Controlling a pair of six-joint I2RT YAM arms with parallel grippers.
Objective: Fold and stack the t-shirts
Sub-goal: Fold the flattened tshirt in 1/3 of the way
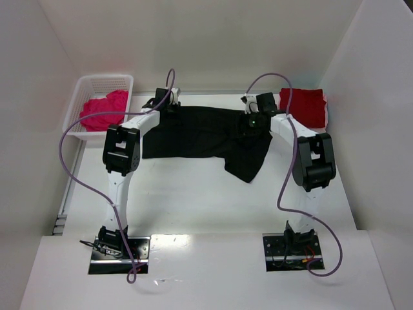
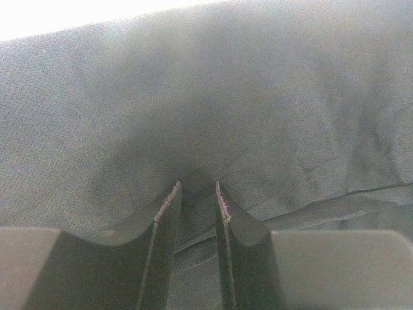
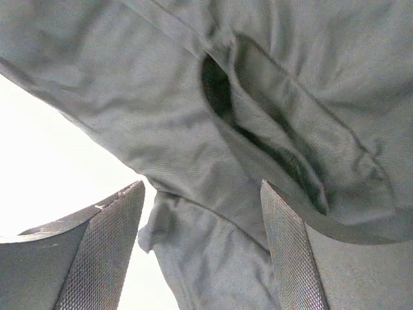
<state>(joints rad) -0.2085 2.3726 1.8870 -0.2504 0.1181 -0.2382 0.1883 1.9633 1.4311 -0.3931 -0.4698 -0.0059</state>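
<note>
- Top external view gives the layout: the black cloth t-shirt with short sleeves (image 1: 193, 132) lies spread across the far middle of the white tabletop (image 1: 206, 200). At its right end 1 part hangs crumpled toward the near side.
- The dark red cloth t-shirt (image 1: 303, 103) lies folded at the far right corner. The bright magenta-pink cloth t-shirt (image 1: 103, 111) is bunched inside the white plastic mesh basket (image 1: 106, 81) at the far left.
- I judge that the step in hand is the folding of the black shirt, the 2nd of 3. The red one looks finished, and the pink one is not yet taken out.
- The left tool (image 2: 197, 187) has its 2 fingers almost together, with only a narrow slit between them. A ridge of black cloth rises into this slit, but I judge it is open over the shirt, at the far left edge.
- The right tool (image 3: 201, 187) has its fingers wide apart and holds nothing. It hangs over the black cloth close to a sleeve opening, with bare tabletop bright at the left of its view. I cannot tell if the pads touch the cloth.
- The next move probably calls for the left tool to close, and for the right tool to go down and close on the far edge near this sleeve.
- With 2 grips, both arms could then carry that edge toward the near side together. The crumpled right part should be pulled flat first, otherwise the fold may come out uneven.
</note>
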